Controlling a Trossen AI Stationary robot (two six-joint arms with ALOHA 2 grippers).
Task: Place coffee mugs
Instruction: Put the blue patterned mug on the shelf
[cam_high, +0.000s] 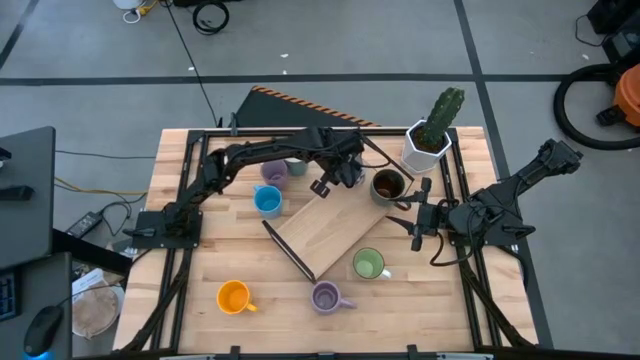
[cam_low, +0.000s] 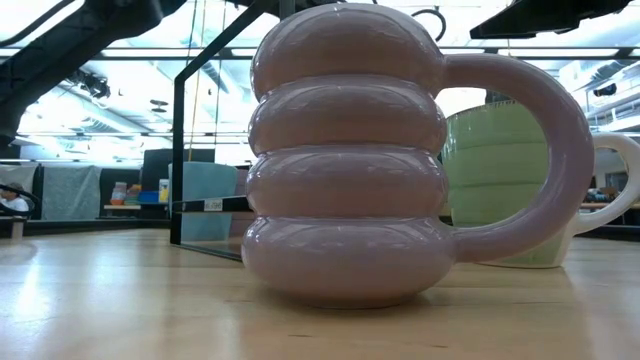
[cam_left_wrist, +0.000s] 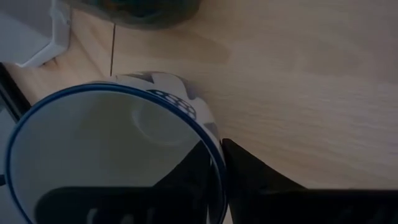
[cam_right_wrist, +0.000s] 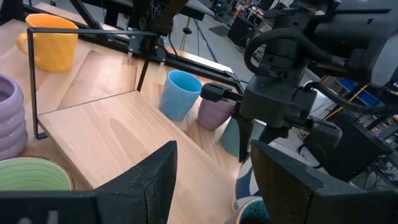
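My left gripper (cam_high: 345, 172) reaches over the far end of the wooden board (cam_high: 335, 228) and is shut on a white mug with a blue rim and a dark pattern (cam_left_wrist: 124, 143); the gripper hides this mug in the high view. My right gripper (cam_high: 412, 222) waits open at the board's right edge, beside the dark brown mug (cam_high: 387, 185). Standing on the table are a blue mug (cam_high: 267, 200), a lilac mug (cam_high: 272, 170) with a greyish mug (cam_high: 296, 166) next to it, a green mug (cam_high: 369, 264), a second lilac mug (cam_high: 325, 296) and an orange mug (cam_high: 233, 297). My left gripper holds the white mug by its wall at the blue rim (cam_left_wrist: 214, 146). One finger (cam_left_wrist: 186, 180) is inside the mug and the other (cam_left_wrist: 261, 180) outside. The fingers come from above, pointing down, and the mug stays upright, mouth up. Whether its base rests on the board I cannot tell.
A white faceted pot with a green cactus (cam_high: 430, 135) stands at the far right corner. The board carries a thin black wire frame (cam_high: 290, 250) at its near-left end. In the low view the lilac mug (cam_low: 345, 170) fills the foreground, with the green mug (cam_low: 500, 180) behind it.
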